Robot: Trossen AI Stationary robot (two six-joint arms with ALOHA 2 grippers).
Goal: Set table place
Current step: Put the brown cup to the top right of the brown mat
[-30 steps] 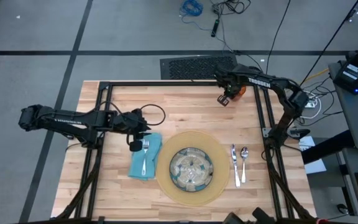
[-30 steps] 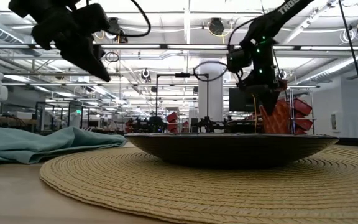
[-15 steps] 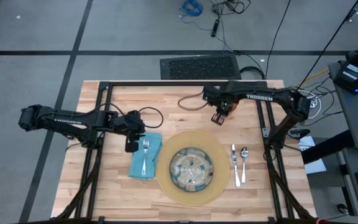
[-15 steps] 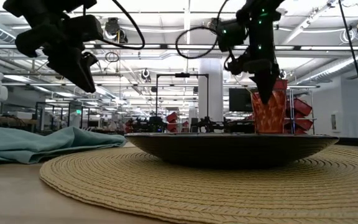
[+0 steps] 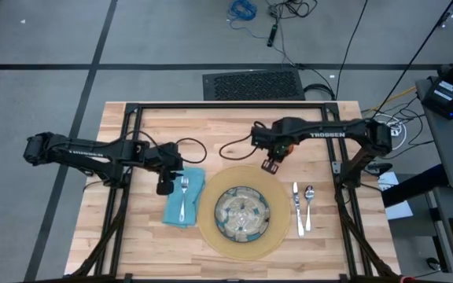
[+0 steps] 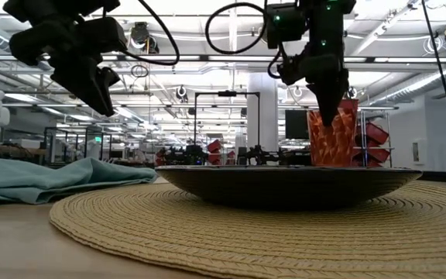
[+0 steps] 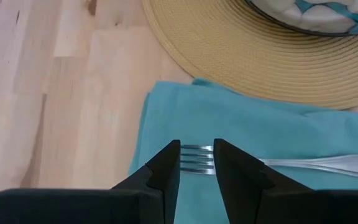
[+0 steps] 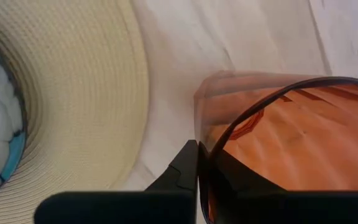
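On the table lies the round tan mat with the patterned plate on it. Left of the mat lies the teal napkin, and the fork lies along it. The knife and spoon lie right of the mat. My right gripper is shut on the orange cup just beyond the mat's far edge. My left gripper hangs above the napkin's far end, fingers slightly apart over the fork's tines, touching nothing. My right gripper pinches the cup's wall at the rim, one finger outside and the other inside the cup. The fingers point down from above. The cup hangs upright below them; the plate hides its base in the low view.
The black frame rails run along the table's left, far and right sides. A loose black cable loops from the right arm over the table beyond the mat. Bare wood lies between the mat and the far rail.
My right gripper has carried the cup from near the table's far right corner toward the left and near, to the mat's far edge, and the cup has come from tilted to upright. My left gripper has tipped further down over the napkin.
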